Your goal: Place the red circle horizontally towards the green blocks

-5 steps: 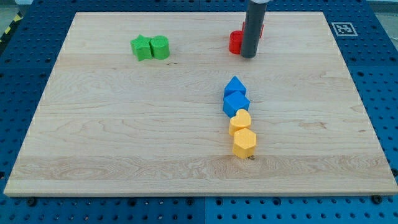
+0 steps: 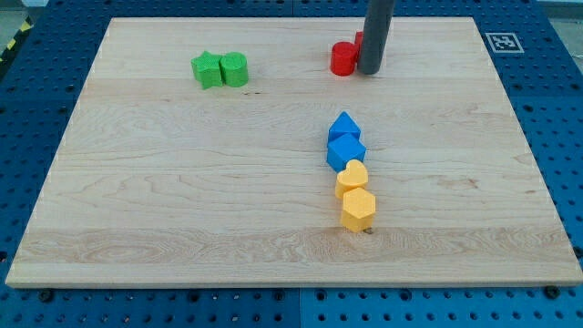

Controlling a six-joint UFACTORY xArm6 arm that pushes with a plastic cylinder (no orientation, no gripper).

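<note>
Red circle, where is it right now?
The red circle sits near the view's top, right of centre, touching the left side of my tip, with the two green blocks far off to its left.

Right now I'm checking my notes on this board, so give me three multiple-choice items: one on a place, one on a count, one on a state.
1. Where is my tip?
A. right beside the red circle, on the view's right
B. at the green blocks
C. below the yellow blocks

2. How many blue blocks?
A. one
B. two
C. four

3. The two green blocks are:
A. stacked
B. far apart
C. side by side, touching

Answers: 1 A, the rod stands against the circle's right edge; 2 B, a pair mid-board; 3 C, no gap shows.
</note>
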